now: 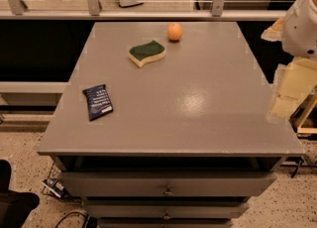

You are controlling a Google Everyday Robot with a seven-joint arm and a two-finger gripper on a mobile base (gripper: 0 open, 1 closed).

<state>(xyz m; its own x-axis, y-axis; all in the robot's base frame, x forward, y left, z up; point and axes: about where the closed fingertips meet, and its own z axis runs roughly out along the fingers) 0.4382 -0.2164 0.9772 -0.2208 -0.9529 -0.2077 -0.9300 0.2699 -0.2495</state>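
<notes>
— What do we have here, starting with the biggest?

— We see a grey drawer cabinet (198,123), and its worktop carries all the loose things. Under the front edge the top drawer (168,185) stands pulled out a little. The gap is dark, so we cannot tell what is in it. A second drawer (166,211) sits below, its inside hidden from us too.

— And the robot?

— Its pale arm (302,24) comes in past the worktop's right edge. The gripper (285,90) hangs just outside that edge, about midway along it, and touches nothing we can see. It is wide open.

— What lies on top?

— A yellow sponge (147,52), green side up, lies toward the back edge, a little left of the middle. A dark blue packet (97,102) lies flat near the left edge, toward the front. Smallest is the orange (174,31), close to the back edge, just right of the sponge and not touching it. Of the three it is nearest the gripper, though well apart from it.
</notes>
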